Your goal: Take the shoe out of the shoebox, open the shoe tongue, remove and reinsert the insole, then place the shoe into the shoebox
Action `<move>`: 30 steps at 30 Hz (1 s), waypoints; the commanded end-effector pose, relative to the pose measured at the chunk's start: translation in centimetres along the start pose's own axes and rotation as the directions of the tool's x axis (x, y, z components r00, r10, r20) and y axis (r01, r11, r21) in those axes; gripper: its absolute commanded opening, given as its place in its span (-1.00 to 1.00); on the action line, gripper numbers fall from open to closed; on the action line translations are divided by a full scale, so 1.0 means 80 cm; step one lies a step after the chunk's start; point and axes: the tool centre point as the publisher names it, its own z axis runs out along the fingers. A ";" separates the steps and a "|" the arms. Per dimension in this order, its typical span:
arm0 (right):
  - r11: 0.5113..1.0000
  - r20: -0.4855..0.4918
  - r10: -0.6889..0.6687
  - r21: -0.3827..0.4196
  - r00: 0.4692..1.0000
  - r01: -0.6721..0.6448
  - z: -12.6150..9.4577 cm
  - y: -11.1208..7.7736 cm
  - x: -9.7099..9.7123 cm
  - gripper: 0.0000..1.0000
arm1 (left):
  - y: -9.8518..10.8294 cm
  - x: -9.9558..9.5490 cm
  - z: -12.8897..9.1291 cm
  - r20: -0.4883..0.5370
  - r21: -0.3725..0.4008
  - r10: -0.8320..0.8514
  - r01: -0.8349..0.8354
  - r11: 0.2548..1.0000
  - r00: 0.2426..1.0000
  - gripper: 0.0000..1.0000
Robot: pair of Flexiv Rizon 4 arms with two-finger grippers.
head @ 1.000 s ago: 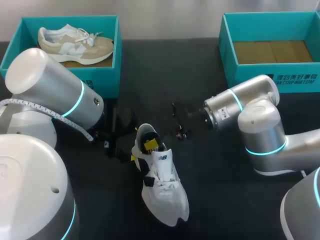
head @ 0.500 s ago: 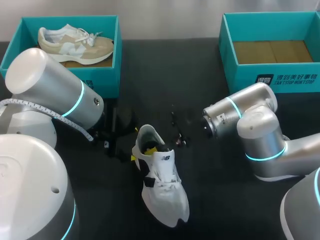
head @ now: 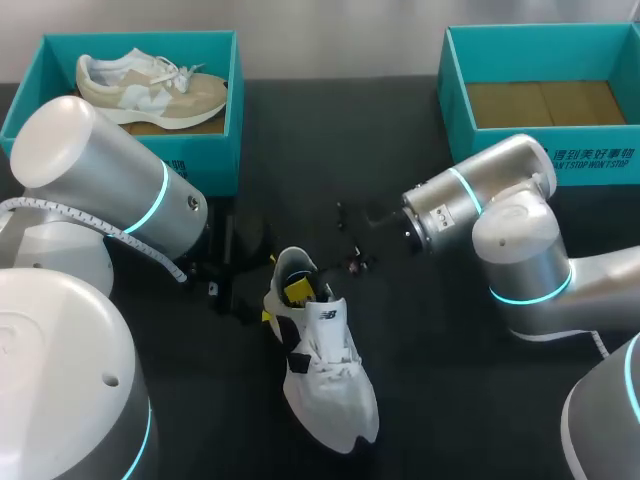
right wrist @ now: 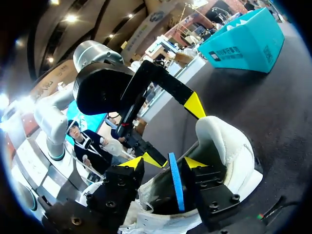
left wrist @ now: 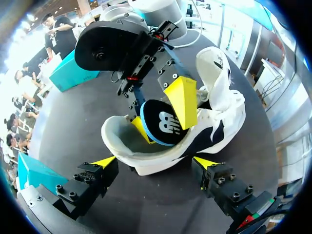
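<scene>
Over the last half second the right arm [head: 500, 220] has drawn its wrist up and back toward the table's [head: 300, 150] far edge. A yellow fingertip shows again in the heel opening, where a moment ago it was sunk out of sight. The white shoe [head: 325, 365] has not shifted; it lies upright near the middle of the front edge, toe toward the front.

From where I stand the right gripper [right wrist: 163, 165] looks half open around the heel end of the insole [left wrist: 163, 124], one finger to each side. That end stands up out of the shoe while the rest is down inside. The left gripper [left wrist: 155, 162] is spread wide, with both tips along the shoe's left side, and seems to be bracing the shoe.

So the shoe is out of its box and the insole step is in hand. I can't say whether the insole is coming out or going back in. The return to the empty shoebox [head: 480, 150] at the far right corner is yet to do. At the far left corner, a second shoebox [head: 205, 155] holds a tan shoe [head: 150, 90].
</scene>
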 end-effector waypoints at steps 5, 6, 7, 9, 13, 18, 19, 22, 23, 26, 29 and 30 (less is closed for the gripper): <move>1.000 -0.017 0.009 0.005 1.000 -0.009 0.007 -0.001 -0.012 -1.00 | 0.000 0.000 -0.001 -0.001 -0.001 0.000 0.000 1.000 1.000 1.00; 1.000 -0.018 0.012 0.006 1.000 -0.012 0.007 -0.002 -0.013 -1.00 | 0.000 0.000 -0.001 -0.001 -0.001 0.000 0.000 1.000 1.000 1.00; 1.000 -0.019 0.017 0.007 1.000 -0.017 0.008 -0.003 -0.013 -1.00 | 0.000 0.000 -0.001 -0.001 -0.001 0.000 0.000 1.000 1.000 1.00; 1.000 -0.021 0.030 0.009 0.999 -0.030 0.009 -0.008 -0.013 -1.00 | 0.000 0.000 -0.001 -0.001 -0.001 0.000 0.000 1.000 1.000 1.00; 0.998 -0.026 0.061 0.000 0.998 -0.061 0.012 -0.021 -0.011 -1.00 | 0.000 0.000 -0.001 -0.001 -0.001 0.000 0.000 1.000 1.000 1.00; 0.999 -0.015 0.047 -0.015 0.999 -0.048 0.010 -0.019 -0.005 -0.98 | 0.000 0.000 -0.001 -0.001 -0.001 0.000 0.000 1.000 1.000 1.00; 0.999 -0.010 0.040 -0.011 0.999 -0.040 0.008 -0.016 -0.004 -0.50 | 0.000 0.000 -0.001 -0.001 -0.001 0.000 0.000 1.000 1.000 1.00; 1.000 0.001 0.022 0.003 1.000 -0.022 0.005 -0.007 -0.002 1.00 | 0.000 0.000 -0.001 -0.001 -0.001 0.000 0.000 1.000 1.000 1.00; 1.000 0.004 0.015 0.008 1.000 -0.015 0.003 -0.004 -0.001 1.00 | 0.000 0.000 -0.001 -0.001 -0.001 0.000 0.000 1.000 1.000 1.00; 1.000 0.012 0.001 0.030 1.000 -0.002 -0.001 0.004 0.004 1.00 | 0.001 0.001 -0.004 -0.001 -0.001 0.009 -0.009 1.000 1.000 1.00; 0.999 0.015 -0.001 0.050 1.000 0.000 -0.004 0.008 0.009 1.00 | 0.003 0.000 -0.008 0.000 -0.002 0.011 -0.011 1.000 1.000 1.00; 0.998 0.016 0.000 0.056 1.000 -0.001 -0.006 0.009 0.010 1.00 | 0.004 0.000 -0.009 0.001 -0.003 0.010 -0.010 1.000 1.000 1.00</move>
